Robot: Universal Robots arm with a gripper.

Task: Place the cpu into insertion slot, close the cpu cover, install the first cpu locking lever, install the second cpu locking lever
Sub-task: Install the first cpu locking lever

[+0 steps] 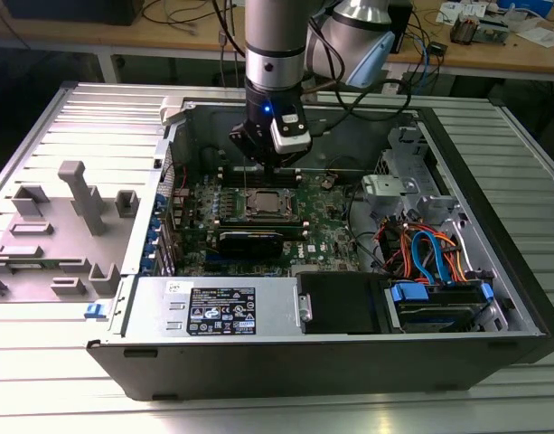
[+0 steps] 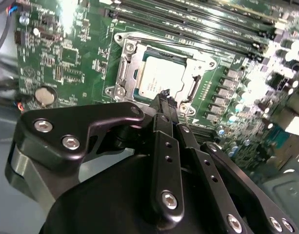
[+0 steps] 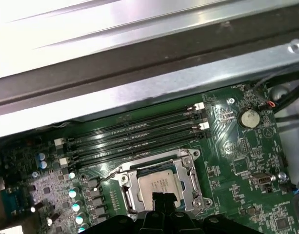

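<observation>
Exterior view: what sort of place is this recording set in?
Probably an electronics or robotics lab bench: an opened computer case lies on a ribbed metal table, a grey moulded fixture sits at the exterior view's left, and wooden benches strewn with cables stand behind.

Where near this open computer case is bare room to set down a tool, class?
The ribbed table is bare in front of the case and past its exterior view's right wall. Crowded: motherboard, cables, grey fixture.
</observation>
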